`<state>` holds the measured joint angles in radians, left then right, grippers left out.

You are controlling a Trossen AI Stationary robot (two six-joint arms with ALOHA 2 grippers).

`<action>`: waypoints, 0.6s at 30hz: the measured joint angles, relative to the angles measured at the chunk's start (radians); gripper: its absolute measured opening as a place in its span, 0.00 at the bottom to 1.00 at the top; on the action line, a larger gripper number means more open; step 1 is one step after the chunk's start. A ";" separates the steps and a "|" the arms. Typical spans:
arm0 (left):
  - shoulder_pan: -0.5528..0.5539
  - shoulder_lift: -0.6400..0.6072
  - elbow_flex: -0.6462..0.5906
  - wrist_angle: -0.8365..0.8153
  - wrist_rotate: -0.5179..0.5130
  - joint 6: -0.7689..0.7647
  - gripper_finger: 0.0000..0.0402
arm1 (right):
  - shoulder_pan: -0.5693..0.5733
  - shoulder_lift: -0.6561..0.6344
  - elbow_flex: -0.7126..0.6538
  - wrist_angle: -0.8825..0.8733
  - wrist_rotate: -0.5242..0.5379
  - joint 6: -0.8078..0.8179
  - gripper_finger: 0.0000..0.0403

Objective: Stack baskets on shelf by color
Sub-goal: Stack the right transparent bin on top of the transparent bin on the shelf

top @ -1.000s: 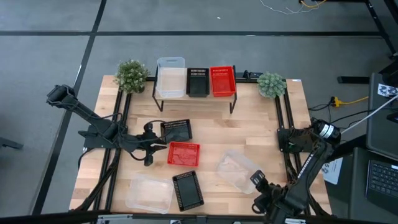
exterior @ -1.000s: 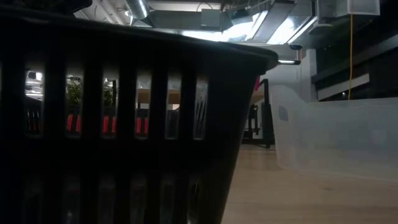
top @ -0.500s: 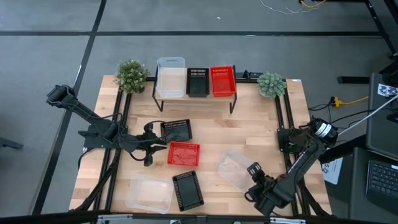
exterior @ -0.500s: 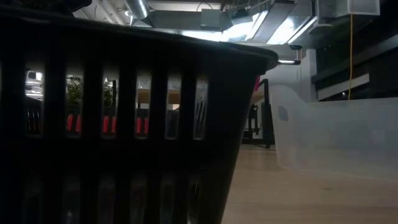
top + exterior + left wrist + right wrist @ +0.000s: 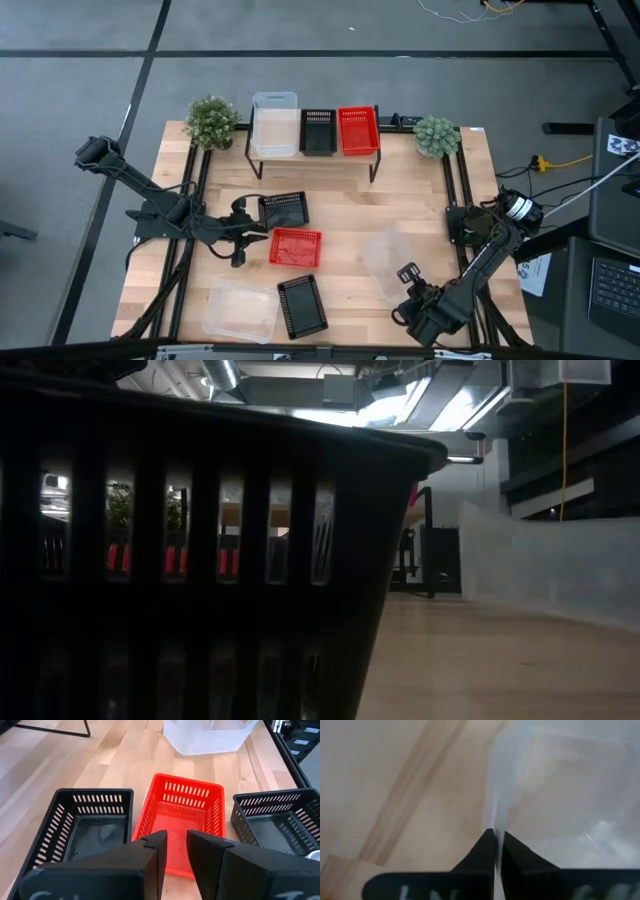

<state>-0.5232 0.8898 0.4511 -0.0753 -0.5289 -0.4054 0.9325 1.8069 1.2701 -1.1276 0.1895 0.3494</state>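
The shelf (image 5: 312,157) at the table's far edge carries a clear basket (image 5: 274,126), a black basket (image 5: 318,131) and a red basket (image 5: 358,131). On the table lie a black basket (image 5: 284,209), a red basket (image 5: 296,247), another black basket (image 5: 301,304) and a clear basket (image 5: 240,311). My left gripper (image 5: 175,842) hovers open over the red basket's (image 5: 182,817) left short wall. My right gripper (image 5: 406,277) is shut on another clear basket (image 5: 390,260) at the near right. My right gripper pinches the clear basket's thin wall (image 5: 495,817) between its two fingers, one finger on the inner side and one on the outer. The fingers come from above, pointing down. The basket is tilted, and its lower edge (image 5: 550,612) slants above the tabletop.
Potted plants (image 5: 211,121) (image 5: 437,135) stand at either end of the shelf. Black rails (image 5: 455,200) run along the table's left and right sides. The near black basket (image 5: 200,560) fills the left of the low view. Bare wood lies between the shelf and the loose baskets.
My right gripper has come down and a little toward the far edge, onto the clear basket's near wall. That basket has since shifted toward the far edge and tipped, its lower edge rising off the table.
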 joint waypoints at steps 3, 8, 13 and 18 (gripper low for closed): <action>0.000 0.000 0.000 0.000 0.000 0.002 0.16 | 0.000 0.000 0.001 0.004 0.047 0.029 0.01; 0.000 0.000 0.000 0.001 -0.002 0.036 0.16 | 0.000 0.000 0.030 -0.003 0.054 0.039 0.01; 0.000 0.000 0.000 0.013 -0.016 0.050 0.16 | 0.000 0.000 0.117 -0.038 0.112 0.037 0.00; 0.000 0.000 0.000 0.013 -0.016 0.049 0.16 | 0.000 0.000 0.252 -0.117 0.193 0.036 0.00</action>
<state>-0.5232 0.8898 0.4515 -0.0624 -0.5446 -0.3561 0.9321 1.8069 1.5218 -1.2449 0.3825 0.3850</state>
